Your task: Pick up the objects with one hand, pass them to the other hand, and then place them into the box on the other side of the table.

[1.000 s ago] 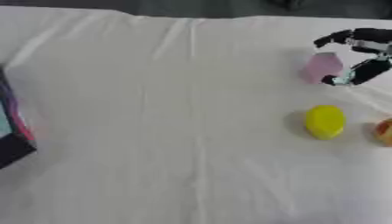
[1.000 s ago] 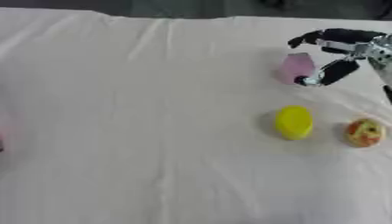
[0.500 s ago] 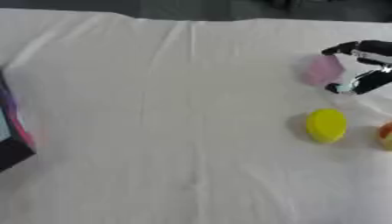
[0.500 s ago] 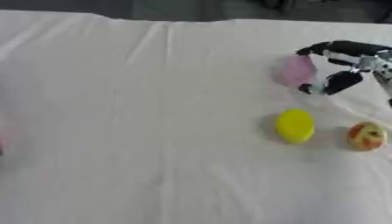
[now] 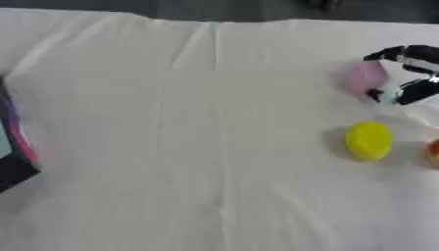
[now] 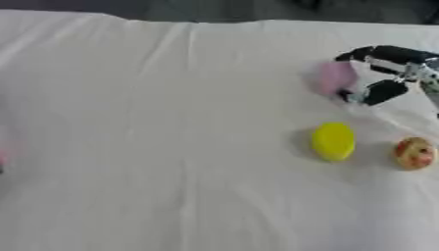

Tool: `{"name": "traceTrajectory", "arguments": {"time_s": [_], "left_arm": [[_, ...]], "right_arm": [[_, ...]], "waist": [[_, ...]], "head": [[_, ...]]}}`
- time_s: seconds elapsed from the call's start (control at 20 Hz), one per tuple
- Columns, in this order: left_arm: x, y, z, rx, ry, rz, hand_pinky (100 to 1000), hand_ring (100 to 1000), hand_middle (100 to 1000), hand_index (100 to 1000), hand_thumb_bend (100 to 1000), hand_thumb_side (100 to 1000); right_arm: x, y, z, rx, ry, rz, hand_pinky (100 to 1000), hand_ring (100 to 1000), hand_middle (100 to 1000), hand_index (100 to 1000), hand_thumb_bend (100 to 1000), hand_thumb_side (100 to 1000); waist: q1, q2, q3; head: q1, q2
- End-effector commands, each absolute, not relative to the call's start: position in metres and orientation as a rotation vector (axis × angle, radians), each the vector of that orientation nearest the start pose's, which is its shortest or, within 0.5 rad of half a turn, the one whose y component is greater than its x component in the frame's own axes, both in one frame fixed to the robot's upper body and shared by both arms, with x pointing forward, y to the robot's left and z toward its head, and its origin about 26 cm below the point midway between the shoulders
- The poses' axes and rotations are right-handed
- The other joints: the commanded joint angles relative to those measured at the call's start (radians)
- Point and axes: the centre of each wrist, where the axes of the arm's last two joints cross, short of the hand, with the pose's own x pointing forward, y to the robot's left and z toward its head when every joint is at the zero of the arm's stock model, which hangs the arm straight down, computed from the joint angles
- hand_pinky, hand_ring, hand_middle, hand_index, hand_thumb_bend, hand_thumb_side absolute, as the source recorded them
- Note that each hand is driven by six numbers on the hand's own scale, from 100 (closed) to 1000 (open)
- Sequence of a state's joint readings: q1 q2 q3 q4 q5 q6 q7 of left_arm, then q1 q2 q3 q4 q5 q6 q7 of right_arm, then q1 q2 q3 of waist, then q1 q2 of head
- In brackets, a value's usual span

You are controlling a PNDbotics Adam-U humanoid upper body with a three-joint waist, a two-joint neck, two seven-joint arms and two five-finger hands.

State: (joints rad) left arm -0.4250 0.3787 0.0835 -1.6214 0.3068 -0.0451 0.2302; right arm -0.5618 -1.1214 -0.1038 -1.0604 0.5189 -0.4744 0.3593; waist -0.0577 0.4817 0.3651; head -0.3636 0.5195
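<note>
On a white-covered worktop (image 6: pixel 171 147), the right hand (image 6: pixel 390 68) curls its fingers (image 6: pixel 364 52) around a pink object (image 6: pixel 335 77), apparently touching it. A yellow lid-like disc (image 6: pixel 333 141) and reddish fruit (image 6: pixel 415 153) lie nearer. The box (image 5: pixel 13 152) sits at the far left.

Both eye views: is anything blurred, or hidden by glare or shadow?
Left eye view: soft throughout, the pink object smeared beside the right hand. Right eye view: equally soft; even light, faint shadows under the yellow object, no glare.
</note>
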Motion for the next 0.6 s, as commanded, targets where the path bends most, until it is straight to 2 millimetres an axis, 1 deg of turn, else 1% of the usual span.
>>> {"name": "traceTrajectory", "arguments": {"time_s": [0.05,0.15,0.3,0.4,0.5,0.6], "left_arm": [[0.3614,0.3117,0.174,0.137,-2.113,0.125,884,870,939,875,350,736],[0.3615,0.3114,0.1742,0.135,-2.113,0.124,884,870,939,876,348,738],[0.3615,0.3113,0.1738,0.134,-2.112,0.124,885,870,939,875,345,740],[0.3614,0.3118,0.1733,0.136,-2.111,0.125,885,870,939,875,345,741],[0.3613,0.3123,0.1729,0.138,-2.11,0.127,885,871,939,875,344,741],[0.3612,0.3125,0.1727,0.139,-2.109,0.128,886,871,940,875,341,742]], "right_arm": [[0.3194,-0.5551,0.3166,-1.238,-1.345,1.313,982,987,829,912,172,410],[0.3193,-0.5544,0.3174,-1.239,-1.355,1.305,980,985,813,896,173,407],[0.3191,-0.5541,0.3175,-1.245,-1.356,1.303,973,975,771,856,198,425],[0.3191,-0.5541,0.3165,-1.251,-1.355,1.3,967,963,721,810,199,419],[0.3194,-0.5541,0.3157,-1.258,-1.37,1.286,956,938,626,724,191,411],[0.3201,-0.5534,0.3147,-1.259,-1.397,1.269,954,927,596,683,167,372]], "waist": [[0.0,-0.016,0.0],[0.0,-0.016,0.0],[-0.001,-0.014,0.001],[-0.002,-0.014,0.001],[-0.002,-0.014,0.001],[-0.002,-0.016,0.0]], "head": [[0.0,-0.01],[0.001,-0.011],[0.001,-0.011],[0.001,-0.01],[0.002,-0.008],[0.003,-0.005]]}}
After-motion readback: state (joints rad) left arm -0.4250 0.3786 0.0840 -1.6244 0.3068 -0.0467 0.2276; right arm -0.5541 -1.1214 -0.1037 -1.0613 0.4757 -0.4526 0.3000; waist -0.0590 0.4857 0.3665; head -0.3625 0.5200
